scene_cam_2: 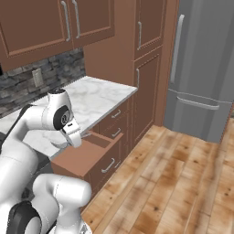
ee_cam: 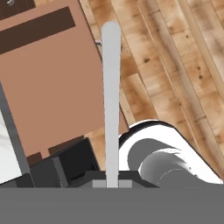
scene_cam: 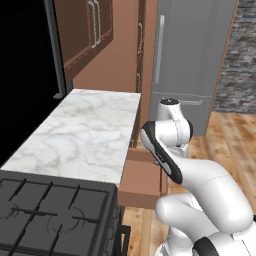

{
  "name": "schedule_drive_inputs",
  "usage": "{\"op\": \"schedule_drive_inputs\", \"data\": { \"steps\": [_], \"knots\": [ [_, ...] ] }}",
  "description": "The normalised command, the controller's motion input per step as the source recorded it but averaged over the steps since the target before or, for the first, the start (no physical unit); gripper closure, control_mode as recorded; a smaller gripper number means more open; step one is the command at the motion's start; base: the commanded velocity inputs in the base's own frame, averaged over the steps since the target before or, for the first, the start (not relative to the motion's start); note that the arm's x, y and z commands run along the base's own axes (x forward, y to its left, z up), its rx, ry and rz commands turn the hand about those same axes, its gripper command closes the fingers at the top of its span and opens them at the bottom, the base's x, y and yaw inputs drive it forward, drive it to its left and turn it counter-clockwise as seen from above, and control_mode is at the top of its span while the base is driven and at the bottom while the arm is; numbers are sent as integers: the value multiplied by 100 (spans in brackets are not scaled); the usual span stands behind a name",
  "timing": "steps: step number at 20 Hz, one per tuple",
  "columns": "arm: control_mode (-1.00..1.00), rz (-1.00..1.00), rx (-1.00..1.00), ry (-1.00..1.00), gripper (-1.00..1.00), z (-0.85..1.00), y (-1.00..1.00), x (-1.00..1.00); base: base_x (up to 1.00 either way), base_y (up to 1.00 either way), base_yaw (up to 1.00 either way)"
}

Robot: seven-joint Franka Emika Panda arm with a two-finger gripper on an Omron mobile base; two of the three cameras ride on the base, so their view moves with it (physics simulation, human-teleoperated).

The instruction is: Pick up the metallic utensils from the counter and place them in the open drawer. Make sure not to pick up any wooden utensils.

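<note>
Hand view is showing the open drawer (ee_cam: 48, 83), a flat reddish-brown wooden box, lying at left, while the gripper (ee_cam: 112, 181) is clamping a slim, smooth silver-grey utensil (ee_cam: 111, 100) over its edge. Next, I judge, comes lowering and releasing it inside.

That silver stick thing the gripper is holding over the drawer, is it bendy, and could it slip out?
The silver utensil handle runs perfectly straight out from the gripper, so it is probably stiff. Its smooth surface and the grip at just one end suggest it could slip or swivel. It looks thin, so likely light, and should drop flat into the drawer.
</note>
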Motion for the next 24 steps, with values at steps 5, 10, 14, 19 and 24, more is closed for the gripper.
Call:
{"op": "schedule_drive_inputs", "data": {
  "steps": [5, 10, 14, 19, 24],
  "knots": [
    [-100, 2, 0, 0, 100, -13, 0, 19, 0, 0, 0],
    [-100, 15, 3, 2, 100, -38, -4, 48, 0, 0, 0],
    [-100, 6, 0, 5, 100, -54, -2, 47, 0, 0, 0],
    [-100, 1, 0, 7, 100, -56, 0, 49, 0, 0, 0],
    [-100, 0, 0, 1, 100, -57, 0, 55, 0, 0, 0]
  ]
}}
